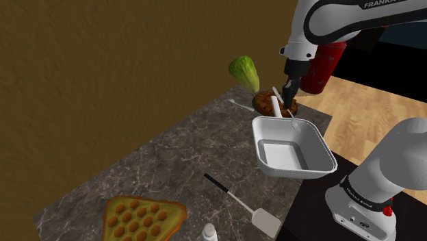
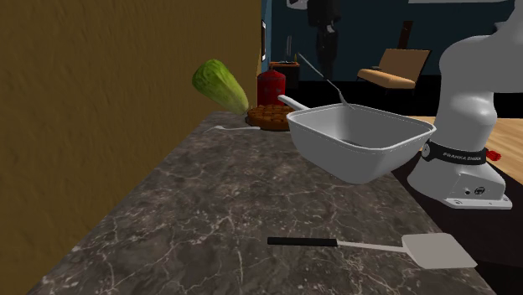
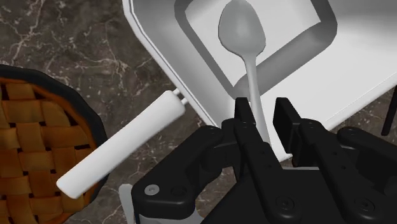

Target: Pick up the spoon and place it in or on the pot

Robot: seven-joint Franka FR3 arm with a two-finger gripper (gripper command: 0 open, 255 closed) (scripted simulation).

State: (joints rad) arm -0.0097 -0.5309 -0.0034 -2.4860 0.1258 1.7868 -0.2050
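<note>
**Desk:** One spoon (image 3: 242, 30), one pot (image 3: 162, 48). Reading from the shoulder view's left, what comes first?

**Photographer:** A lattice pie (image 1: 263, 103) at the far end of the marble counter (image 1: 157, 164). The pot's white handle (image 3: 121, 149) reaches over the pie's rim. Next is the black gripper (image 3: 262, 108), hanging just above, then the square white pot, nearer and to the right.

**Desk:** And the spoon?

**Photographer:** It is off the counter, in the gripper. The two fingers are drawn close together and clamped on the thin handle. The long axis slants across the fingers, so the bowl sticks out past the tips.

**Desk:** Which way from there to the pot?

**Photographer:** Straight down. In the wrist view the bowl already lies over the pot's grey floor, inside the rim. In the second exterior view the slanting spoon's tip sits about level with the pot's far edge.

**Desk:** So what is left?

**Photographer:** By my reading, only lowering a little and letting go.
</note>
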